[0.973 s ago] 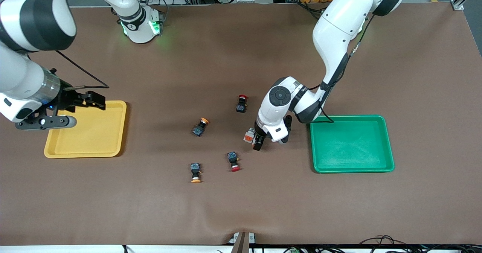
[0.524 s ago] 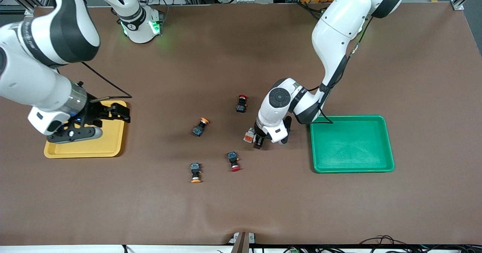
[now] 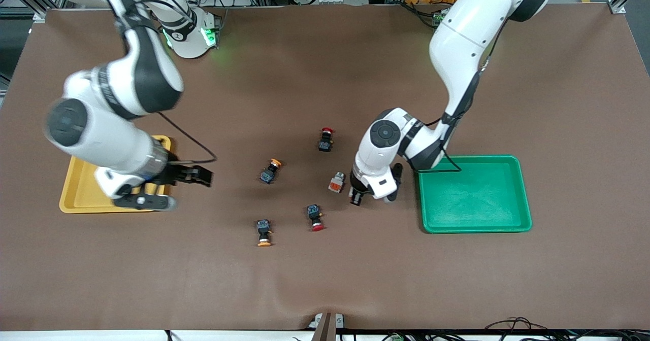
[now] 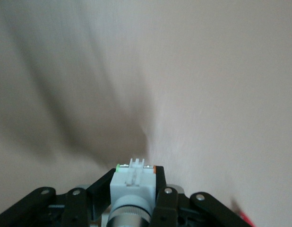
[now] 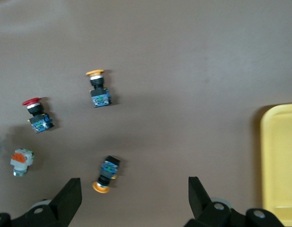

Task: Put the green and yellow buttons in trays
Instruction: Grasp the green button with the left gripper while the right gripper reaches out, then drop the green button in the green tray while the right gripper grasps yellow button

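The left gripper (image 3: 357,197) was over the brown desk (image 3: 558,102), just beside the green tray (image 3: 475,194), and it grasped a pale silver-white button (image 4: 133,183); a second pale button with an orange face (image 3: 336,182) lay on the desk near it; the right gripper (image 3: 195,176) hung with its fingers spread and empty beside the yellow tray (image 3: 81,194); two yellow-capped buttons (image 3: 269,171) (image 3: 263,232) and two red-capped buttons (image 3: 325,139) (image 3: 315,216) lay between the trays.
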Available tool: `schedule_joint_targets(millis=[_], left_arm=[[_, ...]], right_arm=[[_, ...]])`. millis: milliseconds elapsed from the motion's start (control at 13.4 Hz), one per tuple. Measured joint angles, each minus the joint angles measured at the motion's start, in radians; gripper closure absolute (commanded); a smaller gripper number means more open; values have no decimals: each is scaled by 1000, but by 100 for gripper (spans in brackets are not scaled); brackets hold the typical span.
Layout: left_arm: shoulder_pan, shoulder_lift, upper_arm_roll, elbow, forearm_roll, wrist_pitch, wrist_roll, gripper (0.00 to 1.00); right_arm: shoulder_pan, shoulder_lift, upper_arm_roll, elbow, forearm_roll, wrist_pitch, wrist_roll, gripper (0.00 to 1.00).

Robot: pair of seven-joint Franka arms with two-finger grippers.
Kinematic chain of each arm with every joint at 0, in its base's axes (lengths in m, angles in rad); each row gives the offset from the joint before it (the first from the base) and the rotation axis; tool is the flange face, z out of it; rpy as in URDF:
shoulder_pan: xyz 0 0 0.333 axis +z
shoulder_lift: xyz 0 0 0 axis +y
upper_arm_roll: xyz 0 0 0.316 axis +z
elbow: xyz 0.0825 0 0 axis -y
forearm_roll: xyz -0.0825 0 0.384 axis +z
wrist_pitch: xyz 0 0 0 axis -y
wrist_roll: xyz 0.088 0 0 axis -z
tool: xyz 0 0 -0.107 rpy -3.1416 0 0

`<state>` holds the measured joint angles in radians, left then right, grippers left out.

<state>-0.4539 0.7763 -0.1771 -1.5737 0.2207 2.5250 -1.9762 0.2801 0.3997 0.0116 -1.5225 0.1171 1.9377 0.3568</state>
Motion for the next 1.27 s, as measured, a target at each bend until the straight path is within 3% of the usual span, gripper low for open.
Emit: schedule_joint_targets(millis=[374,524,823,1272], left_arm=[[127,-138,1,-23,15,-404,333,100],[163,-156,1,-38,119,-514,407,100],[189,-151,3,-62,306,-597,419,100],[189,-139,0,-71,585,-676,425,98]], right_arm=[[107,102,1,-2,0,29,233,0],[143,138,1,-13,0,65,296,0],[162,182,0,-92,0,181,313,0],[171,242,0,-120,0,222,314,0]])
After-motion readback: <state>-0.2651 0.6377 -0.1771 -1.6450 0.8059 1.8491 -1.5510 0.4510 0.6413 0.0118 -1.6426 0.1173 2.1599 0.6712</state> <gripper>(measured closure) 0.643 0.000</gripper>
